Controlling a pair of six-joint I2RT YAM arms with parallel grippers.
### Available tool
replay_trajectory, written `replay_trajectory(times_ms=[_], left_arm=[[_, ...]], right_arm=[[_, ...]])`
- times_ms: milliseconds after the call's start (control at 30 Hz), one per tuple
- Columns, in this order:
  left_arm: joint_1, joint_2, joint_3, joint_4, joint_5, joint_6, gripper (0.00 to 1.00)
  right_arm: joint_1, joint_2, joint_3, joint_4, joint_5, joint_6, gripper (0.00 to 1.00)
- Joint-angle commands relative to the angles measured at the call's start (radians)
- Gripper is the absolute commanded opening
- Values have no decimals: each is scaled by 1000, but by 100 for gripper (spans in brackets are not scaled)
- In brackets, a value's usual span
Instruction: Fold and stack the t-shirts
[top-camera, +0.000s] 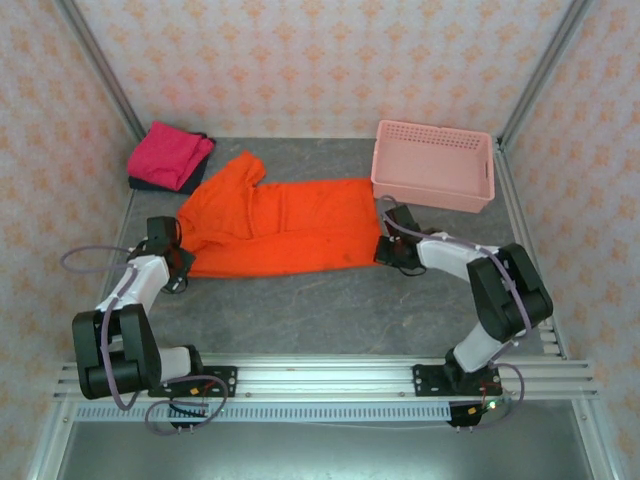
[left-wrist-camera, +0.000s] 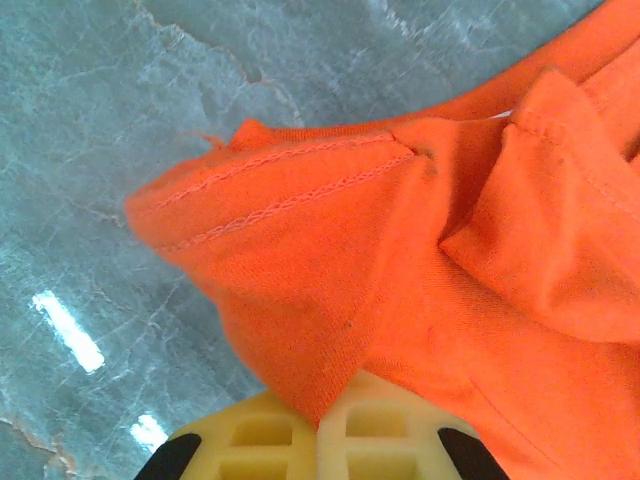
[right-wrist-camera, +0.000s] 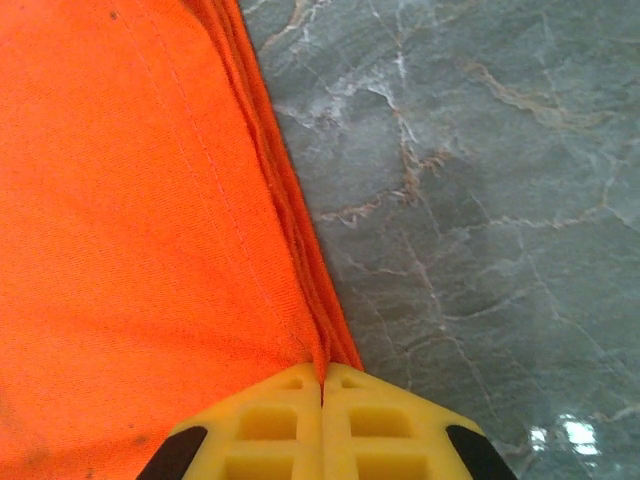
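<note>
Where the desk (top-camera: 330, 310) reaches its far left corner, a folded magenta t-shirt (top-camera: 170, 152) lies on a dark navy t-shirt (top-camera: 147, 184). My left tool (top-camera: 183, 255) is clamped on the left edge of the orange t-shirt (top-camera: 280, 235), which lies spread across the desk's middle. My right tool (top-camera: 385, 248) pinches its right edge, jaws closed on cloth. A pink lattice basket (top-camera: 435, 165) sits just behind that tool, at the far right.

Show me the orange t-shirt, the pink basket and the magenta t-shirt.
orange t-shirt (top-camera: 290, 235), top external view, middle of its body.
pink basket (top-camera: 430, 193), top external view, near wall.
magenta t-shirt (top-camera: 170, 155), top external view, its folded top.
</note>
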Motion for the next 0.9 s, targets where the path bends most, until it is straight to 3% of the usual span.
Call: replay_trajectory(times_ms=[0,200,600,633,667,700,767,800,867], left_arm=[[11,-8,-36,-66,-15,14,0],[12,-53,-111,-100,42,-1,0],[12,-151,-121,-198,21,19,0],[11,-158,-114,-209,12,19,6],[11,-164,-106,-223,-1,19,17],[12,-174,-98,-245,-19,13,35],[11,-212,-80,-287,-60,10,75],[11,-246,-65,-319,-94,6,88],[10,-320,-37,-358,-144,12,97]], right_arm=[[-13,-44,-37,-32,49,3,0],[-13,-111,-102,-58,42,8,0],[-12,-282,-177,-143,14,8,0],[-12,-288,-168,-142,11,0,1],[-12,-294,-156,-142,8,-8,17],[-11,-299,-141,-142,1,-17,33],[-11,-309,-105,-149,-11,-32,55],[-11,-313,-85,-152,-17,-42,61],[-6,-315,-46,-150,-19,-60,64]])
